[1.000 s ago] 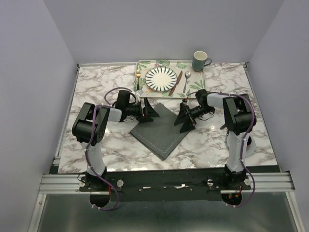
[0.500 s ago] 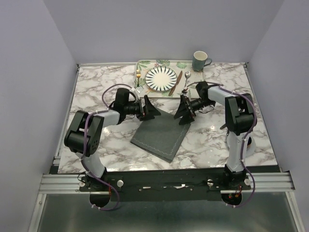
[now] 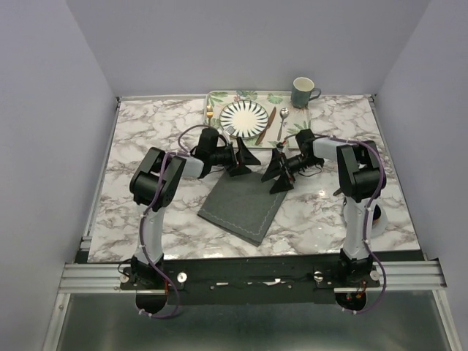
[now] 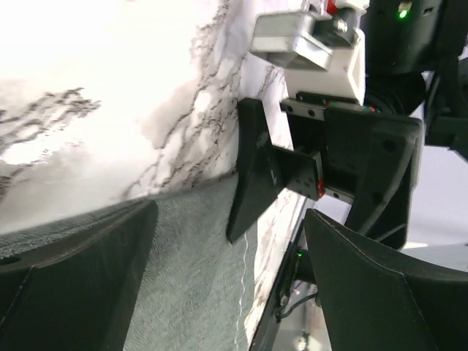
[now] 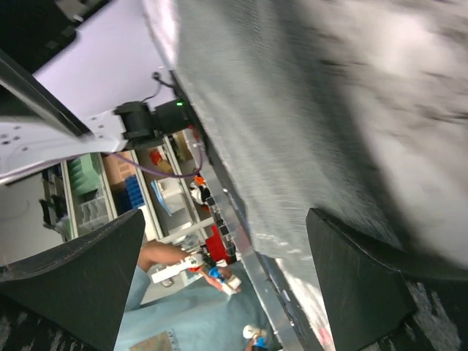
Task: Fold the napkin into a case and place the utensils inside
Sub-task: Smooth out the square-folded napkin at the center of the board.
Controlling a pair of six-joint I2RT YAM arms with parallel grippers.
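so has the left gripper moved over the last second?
Yes. In the top view the left gripper has shifted right and away from the arm bases, ending nearer the front edge of the tray, which has stayed put.

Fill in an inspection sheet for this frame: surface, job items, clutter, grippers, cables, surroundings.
Surface: marble table; no spills seen.
Job's things: napkin lies flat in front of the tray, not yet a pouch. Fork is on the tray left of the plate, knife and spoon to its right.
Clutter: mug at the tray's far right corner.
Grippers: left gripper and right gripper are both open, at the napkin's far edge.
Cables: purple cables loop along both arms.
Surroundings: plain walls on three sides; metal rail at the near edge.
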